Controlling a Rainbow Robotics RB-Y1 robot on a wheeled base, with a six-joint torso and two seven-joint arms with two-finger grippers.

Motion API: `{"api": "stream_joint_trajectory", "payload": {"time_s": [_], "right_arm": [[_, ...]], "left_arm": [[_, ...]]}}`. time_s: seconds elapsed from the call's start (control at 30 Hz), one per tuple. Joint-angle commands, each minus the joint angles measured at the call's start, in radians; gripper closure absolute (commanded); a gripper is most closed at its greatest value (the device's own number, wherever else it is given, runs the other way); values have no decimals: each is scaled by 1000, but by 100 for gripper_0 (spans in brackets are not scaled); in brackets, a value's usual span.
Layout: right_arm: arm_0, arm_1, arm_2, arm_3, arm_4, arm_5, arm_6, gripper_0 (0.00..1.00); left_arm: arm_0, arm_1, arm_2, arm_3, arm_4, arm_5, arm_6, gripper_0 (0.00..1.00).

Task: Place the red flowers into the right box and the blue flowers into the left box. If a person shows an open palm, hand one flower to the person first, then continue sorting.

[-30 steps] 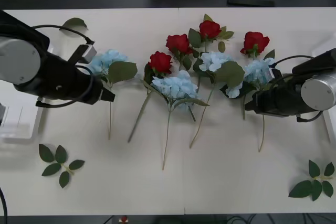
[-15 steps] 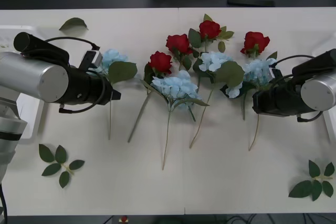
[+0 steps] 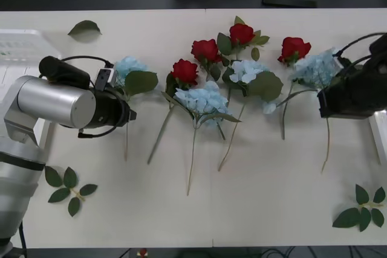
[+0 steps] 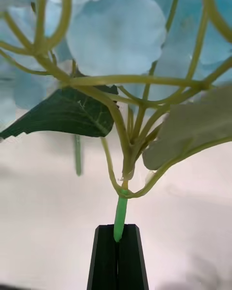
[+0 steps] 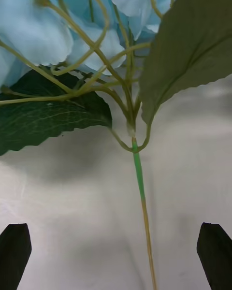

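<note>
While the left gripper hovers wide open over the leftmost blue flower's stem on the table, nothing is held there. Far right, the right gripper pinches another blue flower, lifted. Risk: the thin stem may slip or swing, its head snagging a nearby rose.

My right fingers are black and pinch the light green stem of a fluffy pale sky-blue hydrangea cluster with dark green leaves. My left fingers, black too, flank the green-to-tan stem of another pale blue cluster. Deep-red fabric roses lie on the cream desk beside loose dark green leaf sprigs. The plastic tray is translucent white.
</note>
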Motion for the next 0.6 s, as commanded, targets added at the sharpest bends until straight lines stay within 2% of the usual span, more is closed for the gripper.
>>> {"api": "stream_joint_trajectory", "payload": {"time_s": [0.03, 0.17, 0.3, 0.37, 0.6], "right_arm": [[-111, -116, -15, -95, -97, 57, 28, 100], [-134, -162, -77, -150, -203, 83, 62, 100], [-134, -210, -155, -185, -325, 47, 180, 100], [-134, -228, -179, -205, -387, -8, 224, 100], [-141, -199, -192, -268, -542, -402, 332, 100]], "left_arm": [[1, -47, -2, -4, -74, -8, 54, 0], [2, -59, -33, -2, -124, -8, 71, 0], [2, -59, -74, 2, -186, -8, 93, 0], [2, -59, -85, 10, -213, -8, 102, 0], [1, -59, -102, 56, -233, -37, 120, 0]]}}
